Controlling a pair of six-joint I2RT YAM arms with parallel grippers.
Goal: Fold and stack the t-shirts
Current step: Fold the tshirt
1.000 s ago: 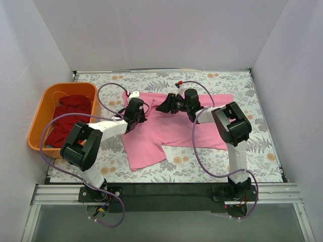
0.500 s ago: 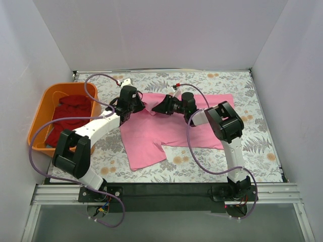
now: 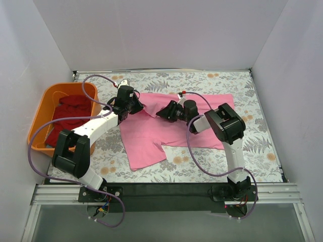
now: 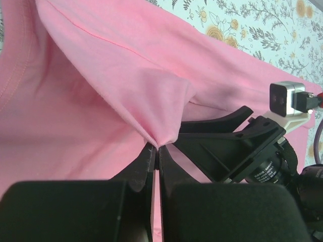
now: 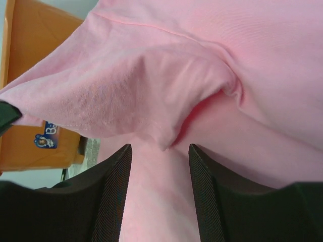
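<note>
A bright pink short-sleeved cloth t-shirt point(image 3: 166, 132) lies spread on the floral-patterned surface point(image 3: 212, 166), its greater length running from left to right across the top view, with one flap reaching toward the near edge. To its left stands an orange plastic basket point(image 3: 38, 126) holding dark red cloth t-shirts point(image 3: 70, 108), well apart from both grippers' work.

The left gripper point(image 3: 137, 106) is closed tight on the far left part of the pink shirt. Its wrist view shows the fingers pressed together with a peak of cloth pinched between them and lifted off the layer beneath. The left arm bends at a raised elbow out to the left of its base, angled toward the far side of the surface.

The right gripper point(image 3: 161, 112) sits just beside it, pointing left toward the pinched fold, so the two face each other over the same raised ridge of fabric. Its fingers point(image 5: 113, 191) stand partly apart and clamp nothing. The hanging tip of the fold lies right at the mouth of the gap, directly ahead of the tips. The right arm is bent sharply at the elbow, its forearm lying across the shirt's middle.

The right gripper appears nearest to the loose fold, and a short advance leftward would probably bring the cloth between its fingers.
</note>
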